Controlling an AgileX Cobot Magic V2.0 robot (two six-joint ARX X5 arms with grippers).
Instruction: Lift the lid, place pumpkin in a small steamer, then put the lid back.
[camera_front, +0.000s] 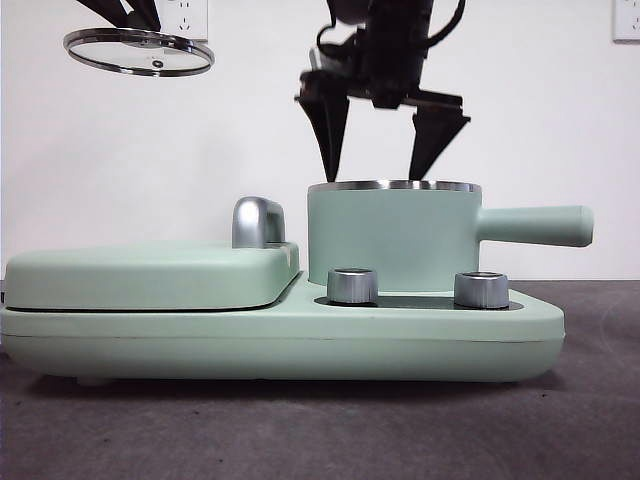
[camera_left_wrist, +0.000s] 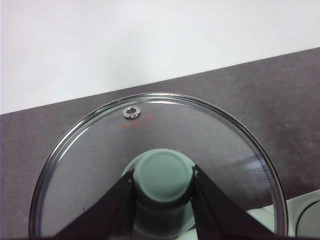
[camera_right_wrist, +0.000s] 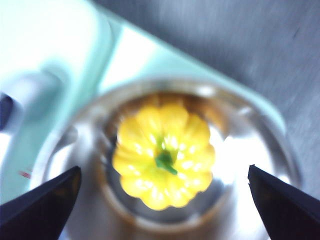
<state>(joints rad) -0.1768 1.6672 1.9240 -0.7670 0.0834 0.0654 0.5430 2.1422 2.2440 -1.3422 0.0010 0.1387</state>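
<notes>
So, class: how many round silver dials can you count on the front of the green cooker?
2. One dial sits below the steamer's left side, the other below its right side, near the handle. Others may be hidden behind the cooker.

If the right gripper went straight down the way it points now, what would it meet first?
Most likely the pumpkin inside the small steamer: the open right gripper hangs directly over it. Its widely spread fingers might catch the steel rim first; depth is unclear.

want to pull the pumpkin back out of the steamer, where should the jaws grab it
Grip the pumpkin across its ribbed sides, coming straight down from above: it sits stem-up inside the small steamer, whose wall blocks any sideways approach. The thin stem is probably too small to hold.
</notes>
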